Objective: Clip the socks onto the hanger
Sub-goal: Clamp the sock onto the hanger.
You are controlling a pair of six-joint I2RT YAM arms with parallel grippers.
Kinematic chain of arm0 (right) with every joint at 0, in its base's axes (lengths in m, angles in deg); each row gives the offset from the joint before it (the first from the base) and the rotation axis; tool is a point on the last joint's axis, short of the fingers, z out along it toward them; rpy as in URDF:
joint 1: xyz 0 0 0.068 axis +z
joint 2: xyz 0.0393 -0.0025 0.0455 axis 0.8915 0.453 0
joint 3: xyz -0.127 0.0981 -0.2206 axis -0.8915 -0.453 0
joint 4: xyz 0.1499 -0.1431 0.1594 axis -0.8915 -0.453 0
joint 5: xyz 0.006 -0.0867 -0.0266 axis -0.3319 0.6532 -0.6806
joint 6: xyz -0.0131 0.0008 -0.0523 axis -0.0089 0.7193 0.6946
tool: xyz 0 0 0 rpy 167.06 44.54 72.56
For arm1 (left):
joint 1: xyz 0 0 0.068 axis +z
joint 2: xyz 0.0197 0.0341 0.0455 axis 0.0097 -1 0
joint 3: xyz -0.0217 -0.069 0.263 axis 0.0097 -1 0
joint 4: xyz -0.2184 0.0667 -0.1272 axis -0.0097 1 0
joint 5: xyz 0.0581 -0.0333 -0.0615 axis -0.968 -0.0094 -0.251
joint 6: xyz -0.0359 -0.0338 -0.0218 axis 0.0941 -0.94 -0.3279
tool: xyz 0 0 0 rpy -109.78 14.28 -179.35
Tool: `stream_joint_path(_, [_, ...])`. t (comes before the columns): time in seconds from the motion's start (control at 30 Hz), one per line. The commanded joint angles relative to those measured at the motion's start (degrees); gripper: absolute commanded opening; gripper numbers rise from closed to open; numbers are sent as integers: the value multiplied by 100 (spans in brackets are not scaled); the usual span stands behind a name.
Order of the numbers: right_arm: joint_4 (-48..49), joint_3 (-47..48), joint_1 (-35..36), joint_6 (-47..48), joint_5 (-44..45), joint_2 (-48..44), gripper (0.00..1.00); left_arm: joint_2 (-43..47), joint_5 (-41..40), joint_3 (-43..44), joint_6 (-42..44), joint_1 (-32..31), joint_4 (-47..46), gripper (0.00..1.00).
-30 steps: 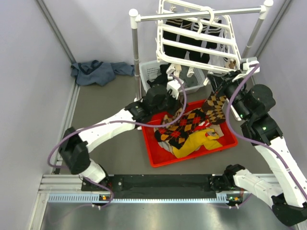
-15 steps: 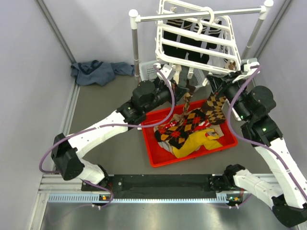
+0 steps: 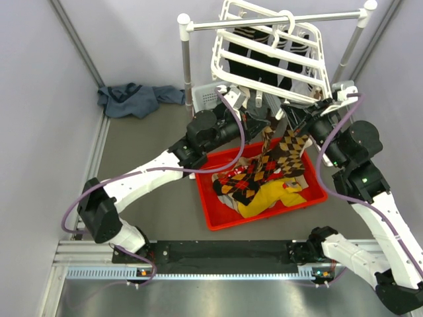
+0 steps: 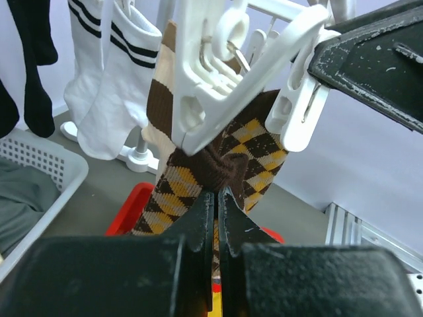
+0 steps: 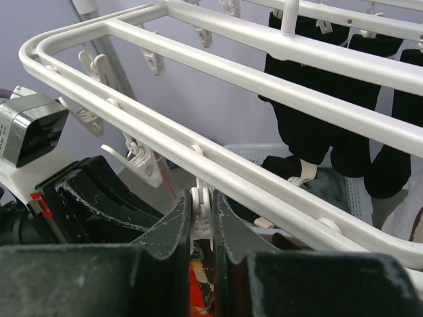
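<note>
One brown argyle sock, lifted from the red tray moments ago, hangs pinched in the near-closed jaws of the left gripper, against the lower edge of the hanger. The right gripper squeezes a clip there; clipping looks imminent.

1. Hanger: white rectangular frame of parallel bars, hanging tilted by its top hook, small clips dangling under the bars.
2. Brown sock: brown, tan and cream diamonds, raised upright above the tray. Its bunched top sits right at a clip; whether that clip grips it cannot be told.
3. Other socks: black with red and orange diamonds, heaped in the tray.
</note>
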Motion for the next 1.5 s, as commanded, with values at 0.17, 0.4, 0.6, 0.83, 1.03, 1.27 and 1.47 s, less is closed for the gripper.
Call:
stream_joint_path(0.17, [220, -26, -10, 94, -277, -72, 4, 17, 523, 370, 4, 25, -519, 0])
stream_joint_path(0.4, [220, -26, -18, 244, -357, -81, 4, 25, 945, 493, 91, 78, -318, 0])
stream_joint_path(0.6, [202, -26, -10, 297, -418, -90, 4, 78, 1147, 546, 206, 157, -124, 0])
stream_joint_path(0.83, [185, -8, -10, 297, -611, -90, 4, 17, 1297, 634, 179, 254, -185, 0])
stream_joint_path(1.03, [167, 18, -18, 323, -699, -63, 4, -27, 1446, 686, 83, 306, -378, 0])
stream_joint_path(1.27, [158, 18, -18, 323, -761, -55, 4, 8, 1534, 695, 30, 333, -493, 0])
stream_joint_path(1.47, [132, 18, -18, 332, -778, -54, 3, 69, 1587, 643, -32, 342, -590, 0])
